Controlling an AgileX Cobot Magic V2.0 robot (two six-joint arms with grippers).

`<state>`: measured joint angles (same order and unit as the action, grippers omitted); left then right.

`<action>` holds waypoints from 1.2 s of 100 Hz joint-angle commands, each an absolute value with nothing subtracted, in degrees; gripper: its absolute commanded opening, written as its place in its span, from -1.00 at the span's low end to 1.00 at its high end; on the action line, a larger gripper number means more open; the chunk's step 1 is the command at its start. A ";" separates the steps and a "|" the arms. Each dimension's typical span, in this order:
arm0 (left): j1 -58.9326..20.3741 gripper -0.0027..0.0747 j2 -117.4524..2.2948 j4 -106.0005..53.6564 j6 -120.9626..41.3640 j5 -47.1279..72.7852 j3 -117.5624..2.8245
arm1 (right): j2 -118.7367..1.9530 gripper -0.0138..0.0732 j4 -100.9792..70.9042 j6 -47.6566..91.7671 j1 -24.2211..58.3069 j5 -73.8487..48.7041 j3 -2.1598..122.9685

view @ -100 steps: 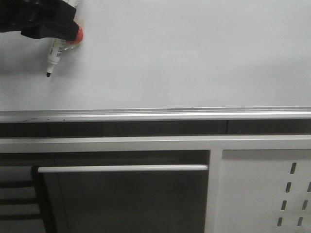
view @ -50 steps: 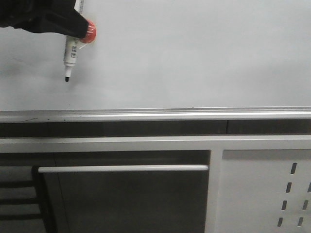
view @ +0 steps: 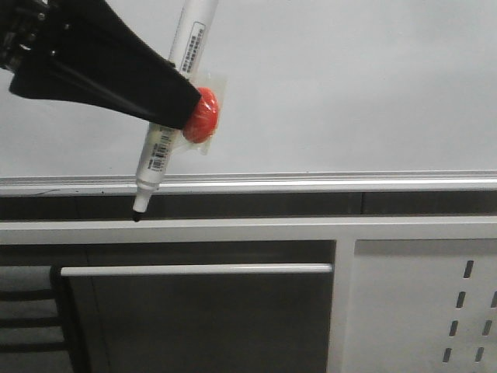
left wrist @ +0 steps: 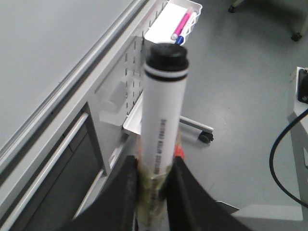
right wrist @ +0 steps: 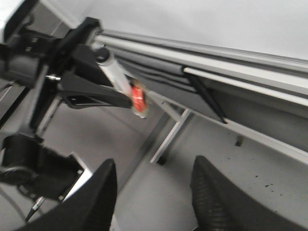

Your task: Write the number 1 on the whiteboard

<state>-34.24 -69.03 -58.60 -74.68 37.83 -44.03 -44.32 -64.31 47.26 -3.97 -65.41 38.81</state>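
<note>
Front view shows my left gripper [view: 167,109] pinching a white marker [view: 172,101], long axis steeply tilted, black tip [view: 137,217] lowest and the capped end uppermost. That tip sits below the silver bottom rail [view: 311,183], off the whiteboard [view: 349,85], which spreads above and to the right of my jaws, blank, with no number 1 on it yet. My left arm is much the nearer; I judge the tip must go back up onto the board. My right gripper [right wrist: 154,192] hangs with fingers spread, empty, well away.
</note>
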 commanded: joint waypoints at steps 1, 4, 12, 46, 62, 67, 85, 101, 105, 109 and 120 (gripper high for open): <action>-37.28 -0.98 -67.54 -60.76 -74.52 38.93 -45.92 | -47.52 0.06 -68.61 50.56 -2.40 -68.53 43.92; -38.43 -0.98 -67.54 -60.76 -74.52 38.93 -45.92 | -48.23 0.06 -68.29 50.72 -0.99 -68.88 45.02; -41.17 -0.98 -67.54 -60.89 -74.44 37.82 -45.92 | -50.43 0.06 -65.61 50.72 2.94 -67.78 48.18; -43.11 -0.98 -67.54 -62.76 -74.03 39.75 -46.03 | -59.50 0.06 -59.58 50.32 16.70 -63.15 56.56; -43.11 -0.98 -67.54 -63.04 -74.03 39.76 -46.03 | -63.45 0.06 -59.10 50.32 19.98 -62.98 59.09; -43.11 -0.98 -67.54 -63.04 -74.03 39.76 -46.03 | -64.25 0.06 -58.95 50.32 20.87 -62.33 59.70; -43.11 -0.98 -67.54 -63.04 -74.03 39.15 -46.03 | -66.37 0.06 -57.80 50.32 22.63 -62.31 61.06; -43.11 -0.98 -67.54 -63.04 -74.03 39.00 -46.03 | -66.92 0.06 -57.65 50.32 23.97 -62.07 61.06; -43.11 -0.98 -67.54 -63.04 -74.03 39.00 -46.03 | -67.30 0.06 -57.30 50.32 24.22 -62.07 61.06; -43.11 -0.98 -67.54 -63.04 -74.03 38.91 -46.03 | -67.58 0.06 -57.19 50.32 24.34 -62.07 61.06; -43.11 -0.98 -67.54 -63.04 -74.03 38.91 -46.03 | -67.67 -0.15 -56.98 50.32 24.34 -61.85 61.18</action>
<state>-42.71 -69.03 -60.07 -74.58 39.42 -44.15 -68.43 -54.58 49.46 24.04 -62.88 59.24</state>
